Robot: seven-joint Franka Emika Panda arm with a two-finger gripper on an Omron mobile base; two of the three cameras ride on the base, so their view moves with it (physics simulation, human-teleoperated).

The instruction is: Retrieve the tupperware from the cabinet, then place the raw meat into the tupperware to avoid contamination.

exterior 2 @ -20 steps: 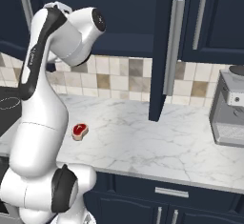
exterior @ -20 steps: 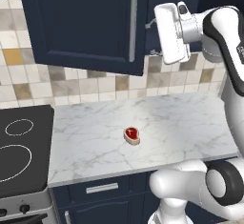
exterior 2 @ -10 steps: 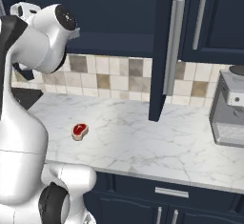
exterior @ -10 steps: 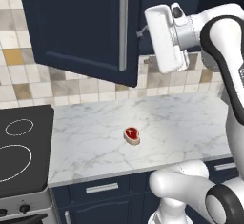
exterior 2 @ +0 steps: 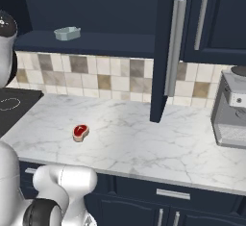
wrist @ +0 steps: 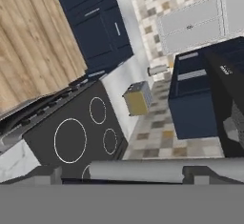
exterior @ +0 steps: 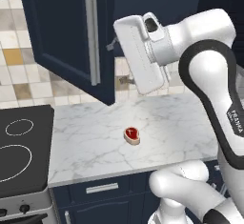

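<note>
Cabinet (exterior: 71,37) door's swung wide – its silver bar handle (exterior: 93,39) is out over the worktop (exterior: 86,137) in the left base view, and the cabinet's right-hand door shows edge-on in the right base view. So step one, opening up, looks done. Everything after isn't.

Tupperware (exterior 2: 67,33) sits on the cabinet shelf (exterior 2: 86,42), up top left in the right base view, well apart from the arm. Untouched, not yet retrieved.

Raw meat (exterior: 132,135) lies flat on the marble worktop, mid-counter, nothing near it. Not moved, not boxed.

Pincer (exterior: 116,58) – up by the open door's edge, right of the handle, hand tilted. Its fingers aren't clear enough to read in the pics, and the opening's in flux, so can't tell if it's open or closed. Nothing looks held.

Left to do, by my read: reach in, grab the tupperware, set it on the worktop, then lift the meat and drop it in.

Count, left to right: 1 stovetop (exterior: 19,147), 2 open cabinet doors, 1 tupperware, 1 piece of raw meat, 1 coffee machine (exterior 2: 230,109) at far right of the right base view. 1 arm, 1 pincer.
</note>
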